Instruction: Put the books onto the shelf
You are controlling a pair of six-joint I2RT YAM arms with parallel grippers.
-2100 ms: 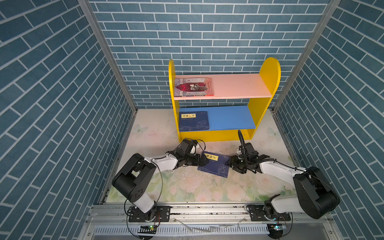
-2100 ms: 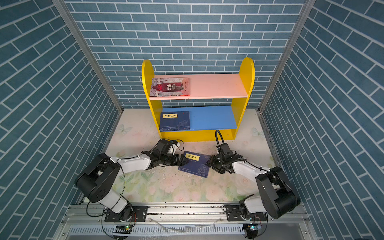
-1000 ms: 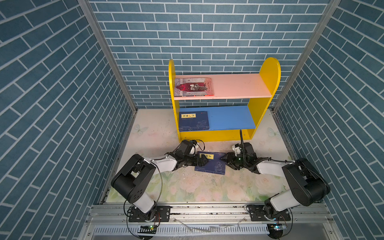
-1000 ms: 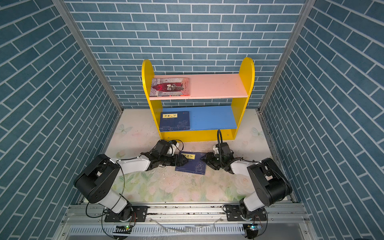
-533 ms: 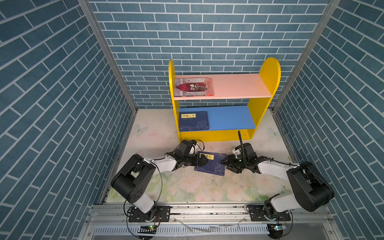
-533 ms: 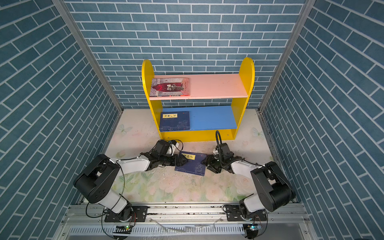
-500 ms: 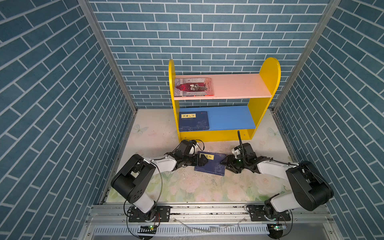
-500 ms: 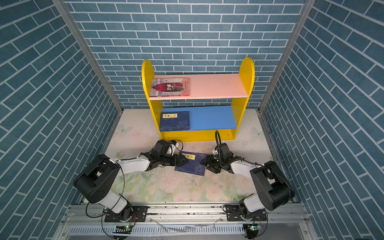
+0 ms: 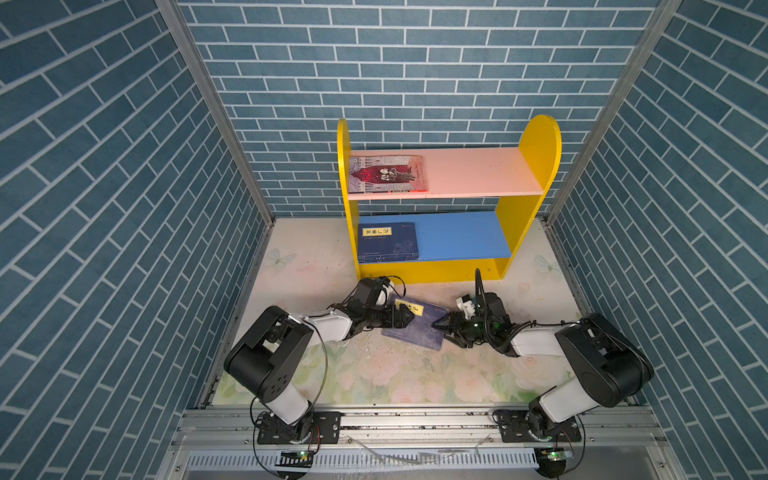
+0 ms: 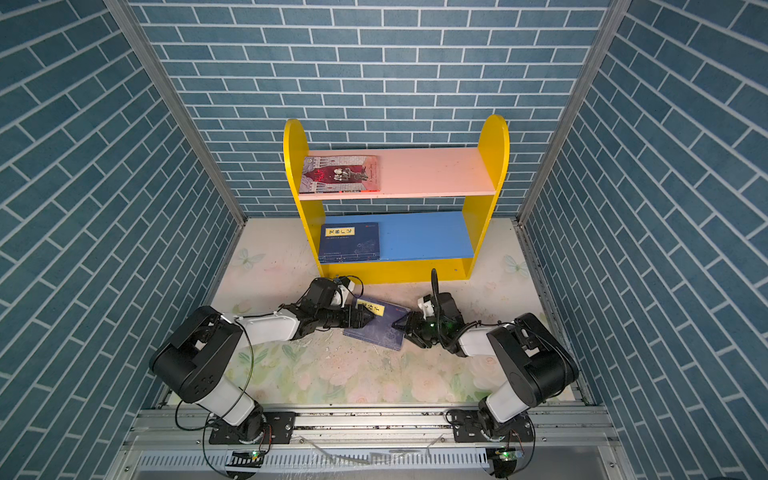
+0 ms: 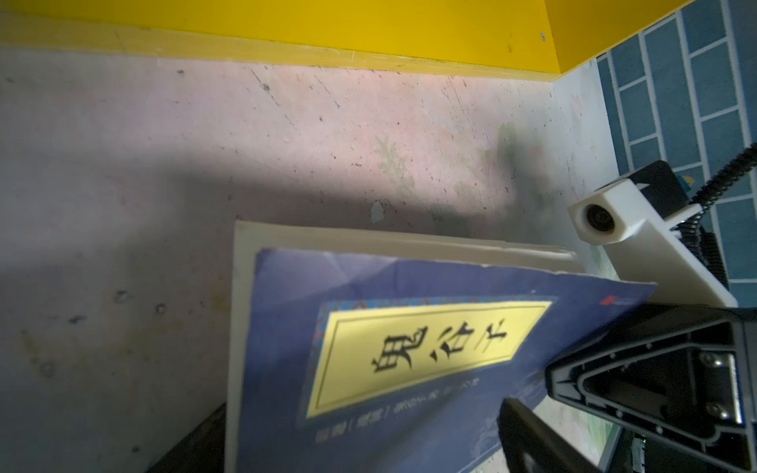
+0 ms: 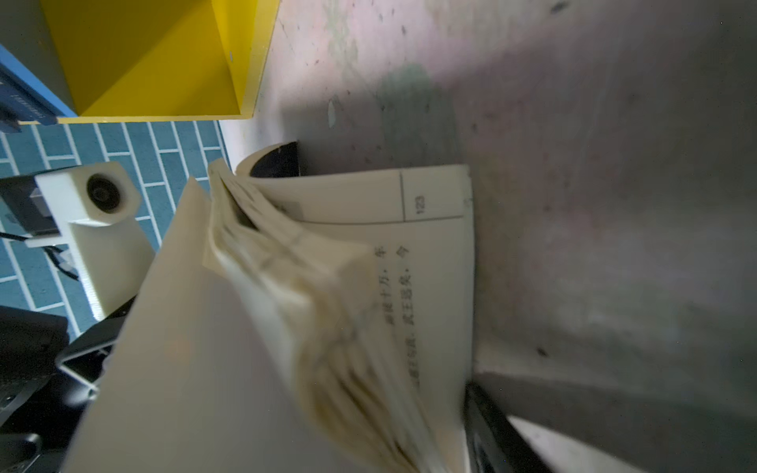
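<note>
Navy book point(image 9: 417, 328) lies on table point(image 9: 374, 374) just in front of shelf point(image 9: 536, 166). Left end effector point(image 9: 409, 319) wide open, empty, at book's edge: likely backstop against sliding. Right end effector point(image 9: 436, 325) part-open astride opposite edge, pages fanned; clamped or not, cannot tell.

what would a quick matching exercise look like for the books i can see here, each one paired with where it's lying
Things
1. grey-and-red book
2. navy book lying shut
3. navy book with its pages fanned

Places
a. on the table, between the left gripper and the right gripper
b. on the pink upper board of the shelf
c. on the blue lower board

Pairs: 1-b, 2-c, 3-a
</note>
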